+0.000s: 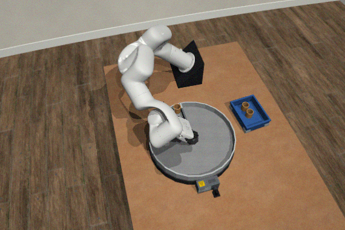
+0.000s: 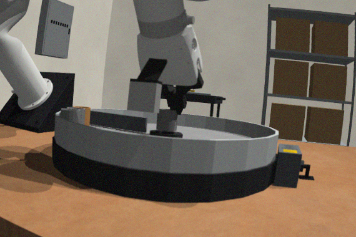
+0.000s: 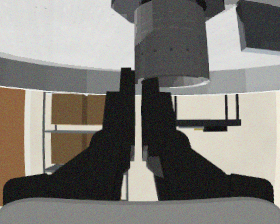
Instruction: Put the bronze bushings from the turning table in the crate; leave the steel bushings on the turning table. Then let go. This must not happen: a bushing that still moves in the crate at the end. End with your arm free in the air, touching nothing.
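Note gripper (image 1: 193, 138) (image 2: 178, 111) (image 3: 138, 88) nearly closed, pinching steel bushing (image 2: 167, 121) (image 3: 172, 42) by its wall; expect stiff, slick metal; grip bronze bushing (image 1: 177, 109) (image 2: 87, 116) likewise.

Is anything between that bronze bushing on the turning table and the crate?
Yes: just beside the bronze bushing, a dark rail; then the turning table's raised rim and the crate's near wall.
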### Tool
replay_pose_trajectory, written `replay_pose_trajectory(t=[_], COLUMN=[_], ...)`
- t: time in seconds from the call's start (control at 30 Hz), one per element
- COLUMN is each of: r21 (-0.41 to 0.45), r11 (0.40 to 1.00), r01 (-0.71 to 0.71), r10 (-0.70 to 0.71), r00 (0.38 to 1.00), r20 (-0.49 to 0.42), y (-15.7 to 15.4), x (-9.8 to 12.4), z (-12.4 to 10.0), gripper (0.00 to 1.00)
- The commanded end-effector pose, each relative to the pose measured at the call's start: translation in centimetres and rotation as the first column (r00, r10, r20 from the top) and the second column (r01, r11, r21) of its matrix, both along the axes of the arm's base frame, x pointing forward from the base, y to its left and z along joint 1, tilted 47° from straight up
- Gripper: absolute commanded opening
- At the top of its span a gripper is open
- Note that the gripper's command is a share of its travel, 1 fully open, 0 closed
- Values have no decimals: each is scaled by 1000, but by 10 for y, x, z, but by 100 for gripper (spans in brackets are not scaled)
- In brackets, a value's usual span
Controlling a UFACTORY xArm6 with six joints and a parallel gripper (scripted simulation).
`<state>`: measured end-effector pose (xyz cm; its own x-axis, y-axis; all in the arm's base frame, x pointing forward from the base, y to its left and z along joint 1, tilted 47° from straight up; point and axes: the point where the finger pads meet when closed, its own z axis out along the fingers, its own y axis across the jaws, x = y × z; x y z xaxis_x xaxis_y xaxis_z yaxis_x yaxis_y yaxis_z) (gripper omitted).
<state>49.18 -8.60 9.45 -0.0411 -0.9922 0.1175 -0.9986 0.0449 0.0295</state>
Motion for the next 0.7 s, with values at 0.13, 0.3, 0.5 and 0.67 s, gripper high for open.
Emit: replay_pose_trajectory(t=[0.13,0.3,0.5,0.67], r21=[0,0,0,0], r11=[1000,1000,1000,1000], r01=[-2,-2,-2,-2], r10=[2,2,2,2], r00=[1000,1000,1000,1000], r20=[3,3,3,3], y=[-1,-2,-2,-2], x=[1,1,1,1], z=[-1,-1,-1,-1], gripper=[0,0,0,0])
